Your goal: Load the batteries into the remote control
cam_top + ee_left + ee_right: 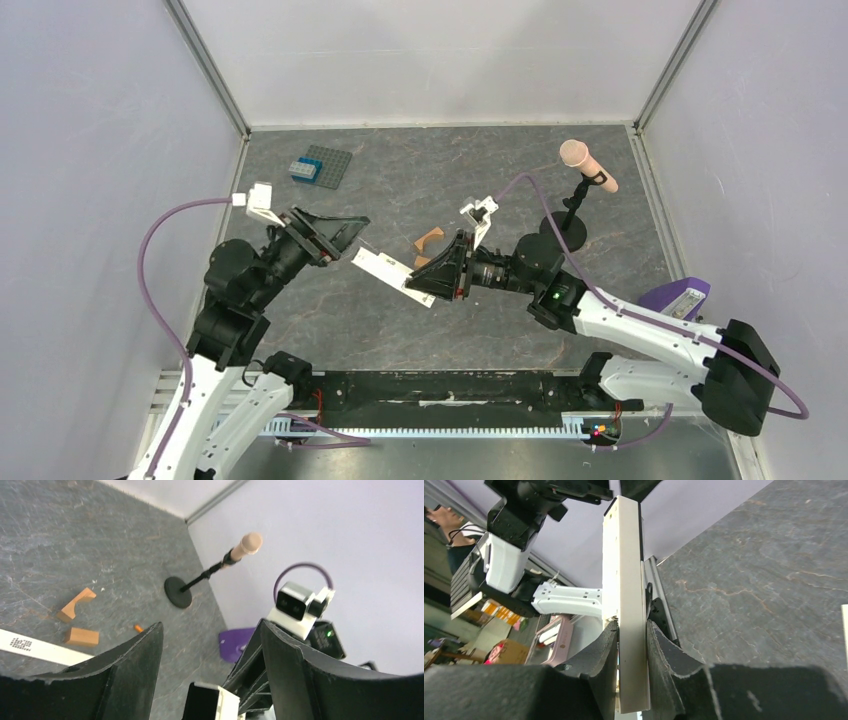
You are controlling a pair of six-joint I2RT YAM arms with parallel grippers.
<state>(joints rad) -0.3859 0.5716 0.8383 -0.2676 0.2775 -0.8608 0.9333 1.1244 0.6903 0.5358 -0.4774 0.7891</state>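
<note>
My right gripper [631, 623] is shut on the remote control [623, 565], a long cream-white bar held off the table; in the top view this gripper [415, 283] points left. The bar's free end [216, 703], showing a dark recess, is just outside the fingers of my left gripper [211, 625]. Those fingers stand wide apart and do not touch it. From above, the left gripper [357, 237] faces the right one. One small orange-red battery [138, 628] lies on the dark table beyond the left finger.
Two orange-brown blocks [76, 604] [81, 636] lie near the battery, beside a white printed strip [35, 648]. A microphone on a black stand [588, 165] is at the back right. A grey studded plate [322, 165] sits far left, a purple object [678, 297] by the right wall.
</note>
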